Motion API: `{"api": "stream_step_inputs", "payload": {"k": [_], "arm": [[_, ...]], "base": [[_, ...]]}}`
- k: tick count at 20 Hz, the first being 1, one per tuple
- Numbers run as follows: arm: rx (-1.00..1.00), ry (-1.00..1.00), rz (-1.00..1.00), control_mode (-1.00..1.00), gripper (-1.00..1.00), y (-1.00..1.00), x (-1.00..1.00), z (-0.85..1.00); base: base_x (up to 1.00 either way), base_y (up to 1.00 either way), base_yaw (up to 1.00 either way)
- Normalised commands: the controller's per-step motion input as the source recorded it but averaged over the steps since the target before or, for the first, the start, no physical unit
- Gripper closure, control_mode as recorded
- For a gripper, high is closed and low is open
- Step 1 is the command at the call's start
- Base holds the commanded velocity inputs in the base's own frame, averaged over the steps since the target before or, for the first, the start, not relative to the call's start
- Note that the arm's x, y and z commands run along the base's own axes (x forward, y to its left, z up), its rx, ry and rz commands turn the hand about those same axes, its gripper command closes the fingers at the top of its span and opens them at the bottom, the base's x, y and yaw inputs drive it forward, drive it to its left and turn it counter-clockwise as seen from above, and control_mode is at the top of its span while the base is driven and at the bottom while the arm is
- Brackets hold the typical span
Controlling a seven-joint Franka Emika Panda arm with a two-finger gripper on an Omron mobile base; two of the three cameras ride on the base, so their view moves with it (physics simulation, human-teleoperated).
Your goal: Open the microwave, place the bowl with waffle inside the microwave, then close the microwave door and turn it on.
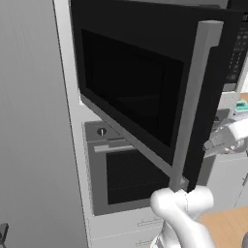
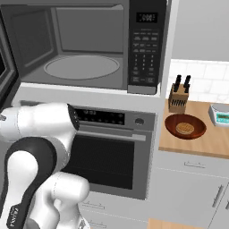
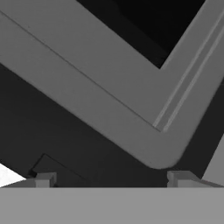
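In your left base view the microwave door (image 1: 145, 92) stands swung out toward you, its dark window facing the camera and its tall grey handle (image 1: 193, 106) running down the near edge. Below it sits the silver oven (image 1: 121, 174), and the white arm rises at the lower right, its wrist reaching behind the door's edge.

In your right base view the microwave (image 2: 85, 44) is open: you look straight into the grey cavity with its round turntable (image 2: 82, 67), the keypad strip (image 2: 145, 49) to the right. The bowl (image 2: 185, 126) rests on the wooden counter (image 2: 197, 143) right of the oven, just in front of a knife block (image 2: 178, 99), and the waffle (image 2: 184, 129) lies inside it. A teal scale (image 2: 220, 114) sits near the bowl's far right.

In your hand view the gripper (image 3: 111, 179) has its fingers (image 3: 46, 179) spread wide with nothing between them, facing the rounded corner of the door's grey inner frame
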Motion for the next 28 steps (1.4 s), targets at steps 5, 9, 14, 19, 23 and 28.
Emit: {"api": "stream_step_inputs", "payload": {"k": [5,9,14,19,23,28], "arm": [[0.00,0.00,0.00,-1.00,-1.00,0.71,0.00,0.00],[0.00,0.00,0.00,-1.00,-1.00,0.61,-0.03,0.00],[0.00,0.00,0.00,-1.00,-1.00,0.37,-0.04,0.00],[0.00,-0.01,0.00,-1.00,-1.00,0.25,-0.03,0.00],[0.00,-0.04,0.03,-1.00,-1.00,-0.11,-0.13,0.13],[0.01,-0.14,0.11,-1.00,-1.00,-0.15,-0.43,0.25]], "base": [[0.00,0.00,0.00],[0.00,0.00,0.00],[0.00,0.00,0.00],[0.00,0.00,0.00],[0.00,0.00,0.00],[0.00,0.00,0.00]]}}
